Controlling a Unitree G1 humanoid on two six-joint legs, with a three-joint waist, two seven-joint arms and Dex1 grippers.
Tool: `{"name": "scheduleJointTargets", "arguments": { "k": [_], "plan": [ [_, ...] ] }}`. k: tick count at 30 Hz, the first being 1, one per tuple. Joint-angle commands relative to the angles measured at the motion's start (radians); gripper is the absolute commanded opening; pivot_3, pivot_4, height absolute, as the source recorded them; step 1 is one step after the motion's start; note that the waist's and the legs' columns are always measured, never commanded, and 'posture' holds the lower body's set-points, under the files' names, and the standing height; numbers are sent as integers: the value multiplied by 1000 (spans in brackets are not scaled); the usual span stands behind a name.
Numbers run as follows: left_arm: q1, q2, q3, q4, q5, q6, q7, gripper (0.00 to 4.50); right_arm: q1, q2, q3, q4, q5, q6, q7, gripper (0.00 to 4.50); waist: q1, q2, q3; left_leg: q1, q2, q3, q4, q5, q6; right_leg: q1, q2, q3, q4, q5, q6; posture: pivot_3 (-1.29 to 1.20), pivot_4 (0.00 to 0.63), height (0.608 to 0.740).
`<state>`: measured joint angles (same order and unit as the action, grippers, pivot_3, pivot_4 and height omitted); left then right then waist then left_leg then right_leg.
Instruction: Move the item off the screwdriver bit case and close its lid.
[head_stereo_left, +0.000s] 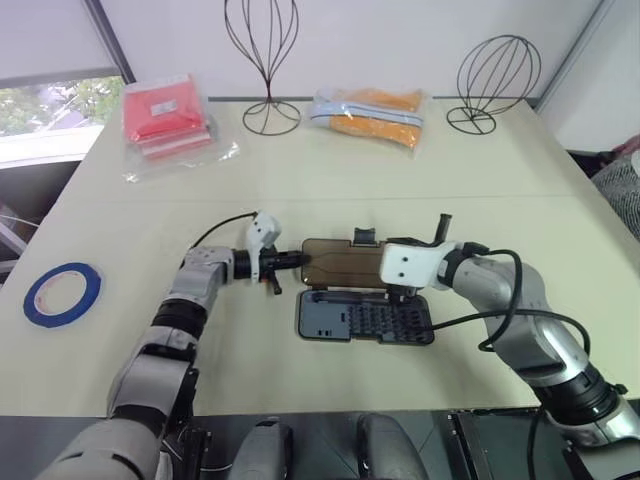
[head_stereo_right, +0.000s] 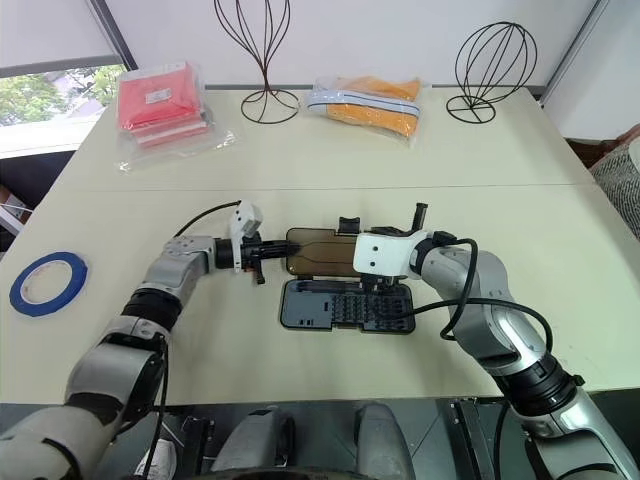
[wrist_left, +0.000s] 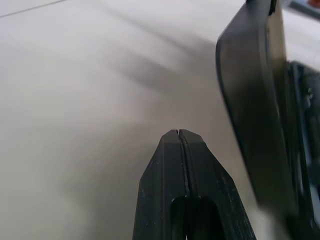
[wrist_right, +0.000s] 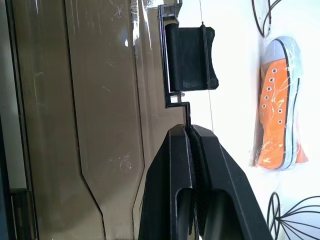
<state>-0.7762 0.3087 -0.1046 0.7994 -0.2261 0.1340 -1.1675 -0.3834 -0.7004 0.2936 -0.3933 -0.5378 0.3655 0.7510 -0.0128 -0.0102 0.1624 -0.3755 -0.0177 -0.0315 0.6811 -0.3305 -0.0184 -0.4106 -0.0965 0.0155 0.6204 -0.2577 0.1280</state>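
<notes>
Smoky-brown plastic marks the lid (head_stereo_left: 340, 262), which we see standing part-raised over the dark base of the screwdriver bit case (head_stereo_left: 365, 317) near the middle of the head view. The base lies flat on the pale table (head_stereo_left: 330, 180), its rows of bits showing, just below the lid in the frame.

We see the left gripper (head_stereo_left: 297, 262) reaching in from the left of the frame, its two black fingers pressed together with nothing between them. Its tip sits right at the lid's left edge; from the head view we cannot tell whether it touches. In the left wrist view the shut fingers (wrist_left: 182, 165) point past the dark edge of the lid (wrist_left: 252, 100), with a gap of table between them.

The right gripper (wrist_right: 190, 131) comes in from the right of the frame, over the lid's right end. Its fingers are closed on the lid's thin far rim, just beside the black latch tab (wrist_right: 190, 57).

The blue tape roll (head_stereo_left: 62, 293) lies flat on the table at the far left of the frame, well apart from the case and from both grippers. A red packet (head_stereo_left: 165, 113) and a bagged orange shoe (head_stereo_left: 370, 113) lie toward the top of the frame.
</notes>
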Motion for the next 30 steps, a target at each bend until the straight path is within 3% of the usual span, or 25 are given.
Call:
{"name": "scheduleJointTargets", "arguments": {
  "k": [1, 6, 7, 10, 16, 24, 30],
  "plan": [
    [-38, -13, -1, 3, 8, -23, -40, 0, 4, 10, -2, -38, -4, -7, 7, 36, -2, 0, 0, 0, 0, 0, 0, 0, 0, 0, 0, 0, 0, 0, 0, 0, 150, 740],
    [-39, -24, -11, -4, 19, -15, -78, 0, -11, 16, -5, -22, -6, -8, 11, 36, -1, 0, 0, 0, 0, 0, 0, 0, 0, 0, 0, 0, 0, 0, 0, 0, 150, 740],
    [-41, -26, -10, -1, 22, -18, -78, 0, -17, 14, -10, -17, -4, -9, 14, 304, 0, 0, 0, 0, 0, 0, 0, 0, 0, 0, 0, 0, 0, 0, 0, 0, 150, 740],
    [-46, -30, -6, 6, 27, -23, -78, 0, -32, 7, -24, -12, 1, -3, 26, 1434, 1, 0, 0, 0, 0, 0, 0, 0, 0, 0, 0, 0, 0, 0, 0, 0, 150, 740],
    [-55, -40, -3, 22, 37, -33, -78, 0, -36, -26, -73, -52, 32, 59, 99, 4475, 2, 0, 0, -1, 0, 0, 1, 0, 0, 0, 0, 0, 0, 0, 0, 0, 150, 740],
    [-61, -41, 2, -29, 13, -10, -137, 0, -15, -113, -289, -241, 222, 368, 290, 4475, 3, 0, 0, -1, -1, -1, 1, 0, 0, 0, 0, -1, 0, 0, 0, 0, 150, 740],
    [-7, 45, -51, -252, -30, 102, -346, 0, 69, -194, -463, -260, 279, 466, 271, 4475, 2, 0, 0, -1, -1, -1, 0, 0, 0, 0, 0, 0, 0, 0, 0, 0, 150, 740]
  ]
}}
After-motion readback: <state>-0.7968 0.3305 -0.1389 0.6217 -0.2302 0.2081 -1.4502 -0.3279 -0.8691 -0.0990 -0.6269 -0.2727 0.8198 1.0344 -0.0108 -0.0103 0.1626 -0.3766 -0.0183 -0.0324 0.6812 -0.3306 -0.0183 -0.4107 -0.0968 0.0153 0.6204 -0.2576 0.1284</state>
